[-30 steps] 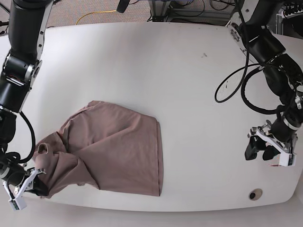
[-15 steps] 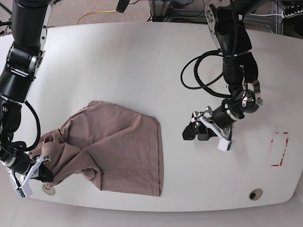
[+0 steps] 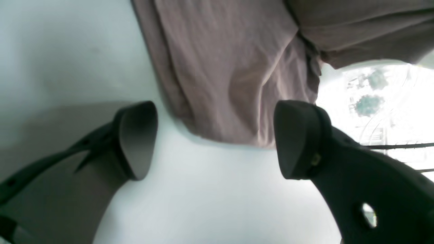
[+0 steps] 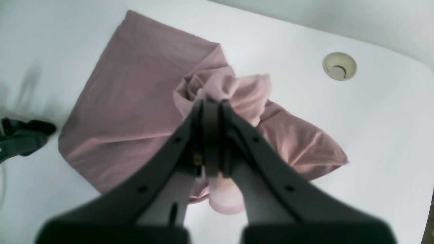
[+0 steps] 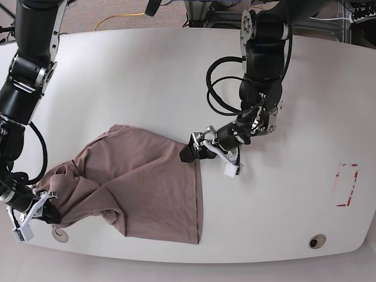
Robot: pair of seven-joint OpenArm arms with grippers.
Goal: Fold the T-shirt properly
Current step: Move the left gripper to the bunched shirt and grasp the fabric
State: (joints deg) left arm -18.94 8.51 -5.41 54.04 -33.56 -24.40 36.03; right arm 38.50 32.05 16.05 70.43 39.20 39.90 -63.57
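Only one T-shirt [image 5: 141,188] lies on my white counter [image 5: 147,76], crumpled toward its front corner, and I have two hands on the job. My right hand [image 4: 212,103] is pressed together, pinching a bunched fold of cloth. My left hand [image 3: 217,139] is spread at the shirt's corner. My right wrist view alone shows a round grommet [image 4: 339,65] close up.

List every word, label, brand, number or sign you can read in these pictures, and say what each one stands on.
None can be read.
T-shirt: plain cloth, no print or label showing.
Table: no writing; a red outlined mark near one edge holds no letters.
Left gripper and right gripper: no legible markings.
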